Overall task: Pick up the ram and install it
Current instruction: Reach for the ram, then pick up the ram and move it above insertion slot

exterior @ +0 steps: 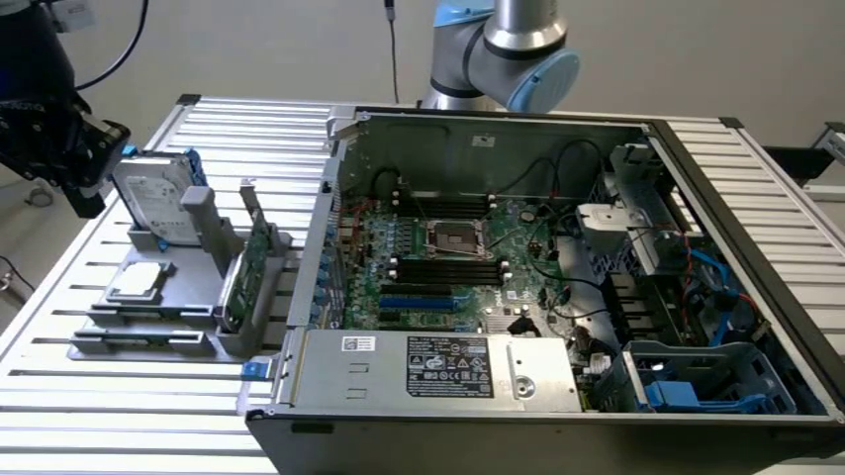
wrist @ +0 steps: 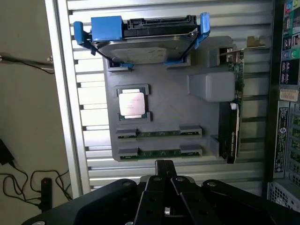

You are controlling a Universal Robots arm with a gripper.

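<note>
Status: gripper (wrist: 164,165) fingers pressed together, empty, poised above holder (wrist: 173,110). Ram (wrist: 158,153) seated in nearest holder slot, second stick (wrist: 158,133) just beside. Risk: descending unspread strikes ram edge; misalignment catches second stick.

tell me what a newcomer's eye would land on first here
The open computer case dominates the exterior view, its green motherboard laid bare. On that view's left, a grey holder carries a hard drive with blue rails, a processor, and a ram stick beside a second ram stick. The gripper is nearest those two sticks.
</note>
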